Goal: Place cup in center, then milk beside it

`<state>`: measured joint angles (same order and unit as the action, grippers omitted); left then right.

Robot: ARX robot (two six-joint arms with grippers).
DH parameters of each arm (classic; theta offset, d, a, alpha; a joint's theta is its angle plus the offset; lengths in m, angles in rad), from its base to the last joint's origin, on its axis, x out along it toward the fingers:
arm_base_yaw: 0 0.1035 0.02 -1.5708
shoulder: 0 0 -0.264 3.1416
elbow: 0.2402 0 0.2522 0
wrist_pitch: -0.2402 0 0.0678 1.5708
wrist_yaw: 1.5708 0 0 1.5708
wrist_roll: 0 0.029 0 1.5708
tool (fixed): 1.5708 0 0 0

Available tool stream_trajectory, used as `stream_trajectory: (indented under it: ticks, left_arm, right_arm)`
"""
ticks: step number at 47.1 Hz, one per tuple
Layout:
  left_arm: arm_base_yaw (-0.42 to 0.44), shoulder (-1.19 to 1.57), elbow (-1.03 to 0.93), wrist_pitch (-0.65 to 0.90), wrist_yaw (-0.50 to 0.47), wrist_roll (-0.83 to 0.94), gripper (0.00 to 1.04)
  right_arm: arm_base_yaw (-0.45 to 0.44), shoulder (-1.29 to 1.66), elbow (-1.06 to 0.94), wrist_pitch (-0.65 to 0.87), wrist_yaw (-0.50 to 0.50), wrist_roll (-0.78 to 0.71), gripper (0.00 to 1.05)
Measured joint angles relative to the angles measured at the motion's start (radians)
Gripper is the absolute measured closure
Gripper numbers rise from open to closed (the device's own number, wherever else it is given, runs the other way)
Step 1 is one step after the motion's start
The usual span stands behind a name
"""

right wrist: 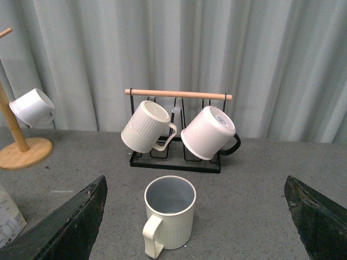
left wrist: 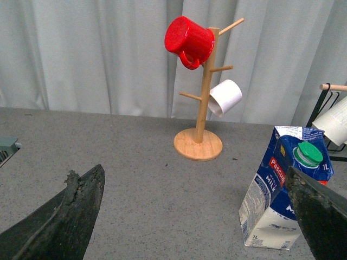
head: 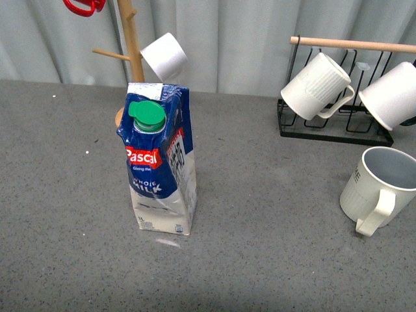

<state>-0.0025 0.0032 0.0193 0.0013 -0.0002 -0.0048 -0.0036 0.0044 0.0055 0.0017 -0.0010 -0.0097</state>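
Milk [head: 161, 162] stood upright nearest the robot, a little left of the middle of the table [head: 65, 227]. Its cardboard walls were visibly dented, so it was probably soft and yielding; a hold across the flat sides, below the sloped top, seemed safest. Left gripper [left wrist: 193, 173] hung with jaws spread wide, holding nothing, near the carton. Far to the right sat the cup [head: 380, 185], upright, handle toward the robot. It looked stiff and glazed, likely heavy, slippery and breakable, and best pinched over its rim wall. Right gripper [right wrist: 196, 181] gaped empty before it.
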Motion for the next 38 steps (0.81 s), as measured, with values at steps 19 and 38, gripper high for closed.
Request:
stream_trajectory:
  ticks: [19,38]
  left_arm:
    - [0.0,0.0,0.0,0.0,0.0,0.0,0.06]
    - [0.0,0.0,0.0,0.0,0.0,0.0,0.06]
  right_arm:
    - [0.0,0.0,0.0,0.0,0.0,0.0,0.09]
    - [0.0,0.0,0.0,0.0,0.0,0.0,0.09]
